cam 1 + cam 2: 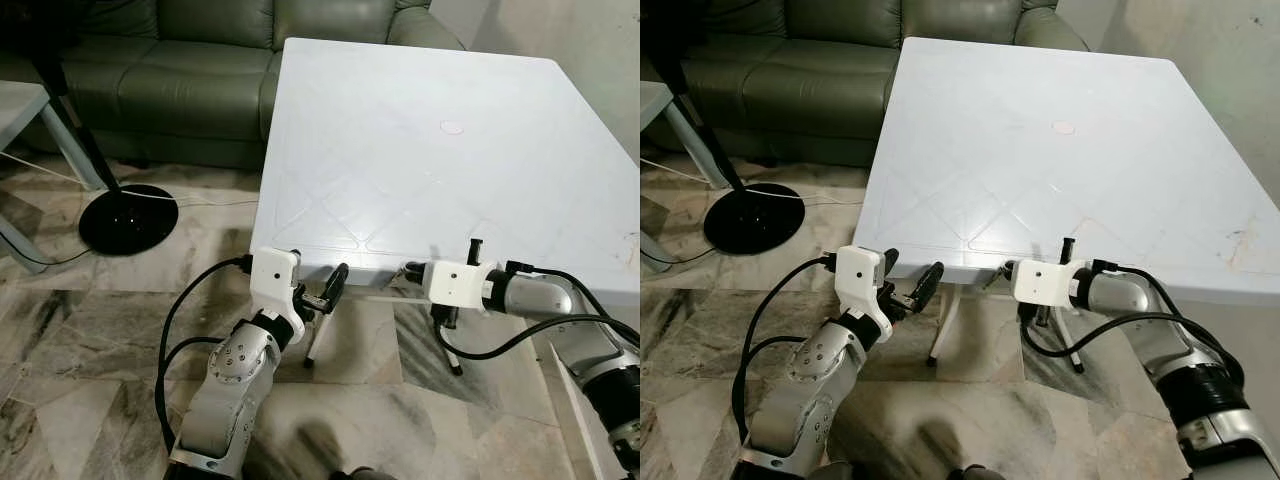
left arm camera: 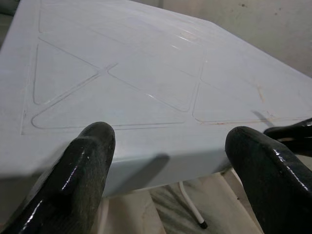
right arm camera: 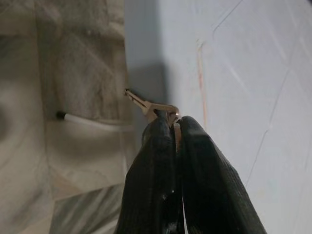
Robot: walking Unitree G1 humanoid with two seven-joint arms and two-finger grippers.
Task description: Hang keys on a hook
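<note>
Keys (image 3: 155, 107): brass-coloured, pinched between the closed fingers of the right gripper (image 3: 176, 127), at the near edge of the white worktop (image 1: 430, 170). Left gripper (image 1: 322, 292) near same edge, fingers spread, holding nothing. No containers seen.

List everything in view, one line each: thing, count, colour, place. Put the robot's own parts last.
table: one, white plastic with moulded triangle lines, in front of the robot
table legs: two seen, white with black feet, under the near edge
sofa: one, dark green, behind the table on the left
stand base: one, black, round, on the floor left of the table
floor: marble-pattern tiles, grey and beige
key: one, brass-coloured, pinched in the right gripper at the table's near edge
left gripper: one, black fingers, open, just below the near edge
right gripper: one, black fingers, shut on the key
</note>
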